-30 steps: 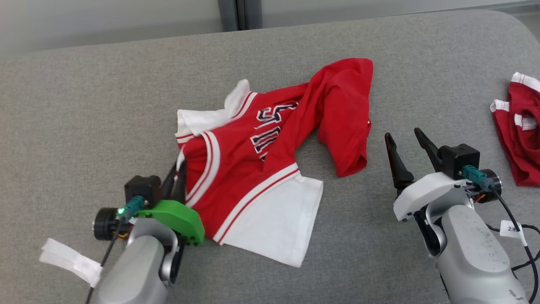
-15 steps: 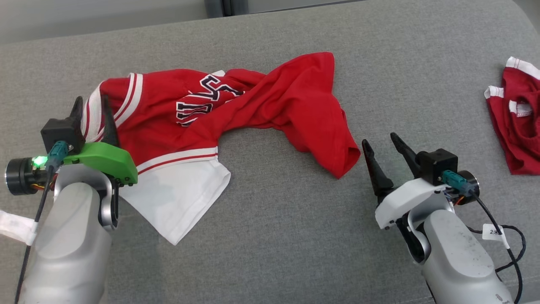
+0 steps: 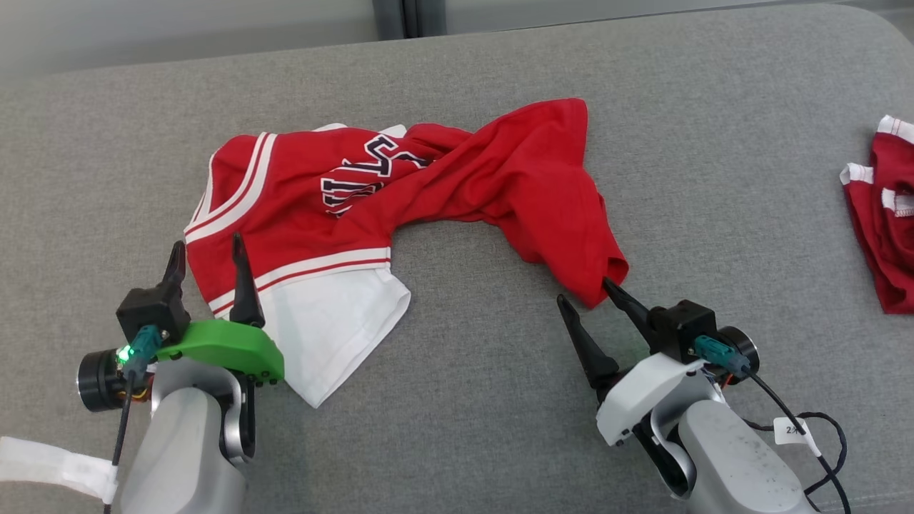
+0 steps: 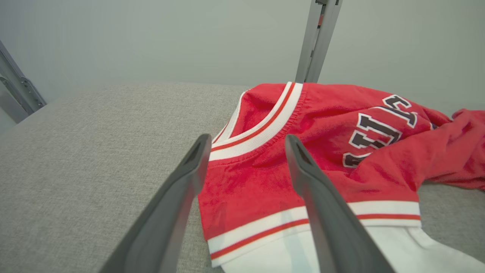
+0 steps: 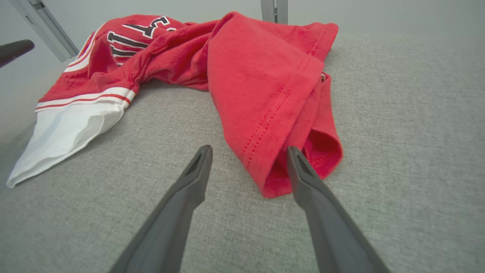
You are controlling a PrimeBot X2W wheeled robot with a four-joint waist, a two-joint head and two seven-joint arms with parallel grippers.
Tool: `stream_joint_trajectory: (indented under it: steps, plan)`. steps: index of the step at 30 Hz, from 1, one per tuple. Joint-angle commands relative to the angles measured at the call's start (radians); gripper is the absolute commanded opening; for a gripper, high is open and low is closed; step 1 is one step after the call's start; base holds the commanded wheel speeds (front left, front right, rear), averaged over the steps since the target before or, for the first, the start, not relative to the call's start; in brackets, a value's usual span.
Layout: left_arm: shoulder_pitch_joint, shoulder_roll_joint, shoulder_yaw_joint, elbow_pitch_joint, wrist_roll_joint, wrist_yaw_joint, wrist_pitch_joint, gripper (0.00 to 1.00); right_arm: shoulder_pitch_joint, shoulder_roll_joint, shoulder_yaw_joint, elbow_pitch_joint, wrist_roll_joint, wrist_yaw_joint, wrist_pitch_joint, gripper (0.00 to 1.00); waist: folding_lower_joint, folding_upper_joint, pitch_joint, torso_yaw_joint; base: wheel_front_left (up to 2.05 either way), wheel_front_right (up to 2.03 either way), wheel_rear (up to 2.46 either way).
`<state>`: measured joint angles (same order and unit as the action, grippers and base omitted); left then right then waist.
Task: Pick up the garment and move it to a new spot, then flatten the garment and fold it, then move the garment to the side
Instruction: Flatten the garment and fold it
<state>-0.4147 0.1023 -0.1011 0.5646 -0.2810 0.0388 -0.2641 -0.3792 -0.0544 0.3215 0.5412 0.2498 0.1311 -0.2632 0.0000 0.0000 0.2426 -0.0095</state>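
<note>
1. Lying twisted across the grey cushion (image 3: pixel 464 400), the red jersey (image 3: pixel 400 200) is bunching like a rope through its middle, so it is probably awaiting flattening.
2. The left gripper (image 3: pixel 207 244) is hovering, fingers apart, over the striped shoulder edge, gripping nothing.
3. The right gripper (image 3: pixel 584 291) is standing spread at the hem corner, seemingly lining up a pull.
</note>
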Motion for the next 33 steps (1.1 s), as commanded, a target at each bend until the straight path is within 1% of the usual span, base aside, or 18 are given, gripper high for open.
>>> stream_joint_trajectory:
  steps: [1, 3, 4, 5, 6, 7, 13, 18, 22, 26, 28, 31, 32, 33]
  plan:
    - [0.026, -0.010, 0.008, -0.012, 0.017, -0.008, 0.000, 1.00, 0.009, -0.011, 0.001, 0.009, -0.002, -0.001, -0.002, 1.00, 0.0000, 0.0000, -0.009, 0.017, 0.00, 0.00, 0.00]
    - [0.054, -0.023, 0.014, -0.026, 0.027, -0.020, 0.000, 1.00, 0.006, -0.009, -0.001, 0.019, -0.008, -0.001, -0.002, 1.00, 0.0000, 0.0000, -0.016, 0.029, 0.00, 0.00, 0.00]
    - [0.067, -0.029, 0.017, -0.031, 0.032, -0.025, 0.000, 1.00, 0.004, -0.008, -0.002, 0.026, -0.012, -0.001, -0.002, 0.76, 0.0000, 0.0000, -0.020, 0.035, 0.00, 0.00, 0.00]
    - [0.075, -0.034, 0.018, -0.033, 0.036, -0.031, 0.000, 1.00, 0.002, -0.008, -0.004, 0.033, -0.015, -0.001, -0.002, 0.46, 0.0000, 0.0000, -0.023, 0.040, 0.00, 0.00, 0.00]
    - [0.087, -0.039, 0.018, -0.035, 0.042, -0.036, 0.000, 1.00, -0.001, -0.008, -0.006, 0.039, -0.017, -0.001, -0.002, 0.08, 0.0000, 0.0000, -0.028, 0.045, 0.00, 0.00, 0.00]
    - [0.095, -0.042, 0.015, -0.038, 0.046, -0.041, 0.000, 1.00, -0.004, -0.007, -0.007, 0.043, -0.021, -0.001, -0.002, 0.00, 0.0000, 0.0000, -0.031, 0.050, 0.00, 0.00, 0.00]
    - [0.154, -0.050, -0.011, -0.069, 0.039, -0.064, 0.000, 1.00, -0.017, -0.003, 0.003, 0.018, 0.000, -0.001, -0.002, 0.00, 0.0000, 0.0000, -0.059, 0.066, 0.00, 0.00, 0.00]
    - [0.209, -0.049, -0.054, -0.090, -0.002, -0.051, 0.000, 1.00, -0.029, 0.000, 0.026, -0.049, 0.053, -0.001, -0.002, 0.00, 0.0000, 0.0000, -0.092, 0.063, 0.00, 0.00, 0.00]
    - [0.246, -0.050, -0.084, -0.097, -0.013, -0.040, 0.000, 1.00, -0.044, 0.000, 0.016, -0.120, 0.134, -0.001, -0.002, 0.00, 0.0000, 0.0000, -0.104, 0.056, 0.00, 0.00, 0.00]
    - [0.257, -0.050, -0.101, -0.100, -0.015, -0.036, 0.000, 1.00, -0.064, -0.003, -0.048, -0.152, 0.203, -0.001, -0.002, 0.00, 0.0000, 0.0000, -0.099, 0.054, 0.00, 0.00, 0.00]
    - [0.253, -0.050, -0.110, -0.101, -0.016, -0.034, 0.000, 1.00, -0.081, -0.025, -0.098, -0.124, 0.227, -0.001, -0.002, 0.00, 0.0000, 0.0000, -0.093, 0.057, 0.00, 0.00, 0.00]
    - [0.241, -0.050, -0.122, -0.099, -0.017, -0.033, 0.000, 1.00, -0.115, -0.072, -0.164, -0.027, 0.205, -0.001, 0.001, 0.00, 0.0000, 0.0000, -0.084, 0.062, 0.00, 0.00, 0.00]
    - [0.238, -0.050, -0.128, -0.096, -0.020, -0.033, 0.000, 1.00, -0.128, -0.089, -0.181, 0.004, 0.183, -0.001, 0.000, 0.30, 0.0000, 0.0000, -0.082, 0.064, 0.00, 0.00, 0.00]
    - [0.230, -0.049, -0.139, -0.089, -0.024, -0.033, 0.000, 1.00, -0.151, -0.116, -0.219, 0.081, 0.143, -0.001, -0.001, 0.47, 0.0000, 0.0000, -0.080, 0.067, 0.00, 0.00, 0.00]
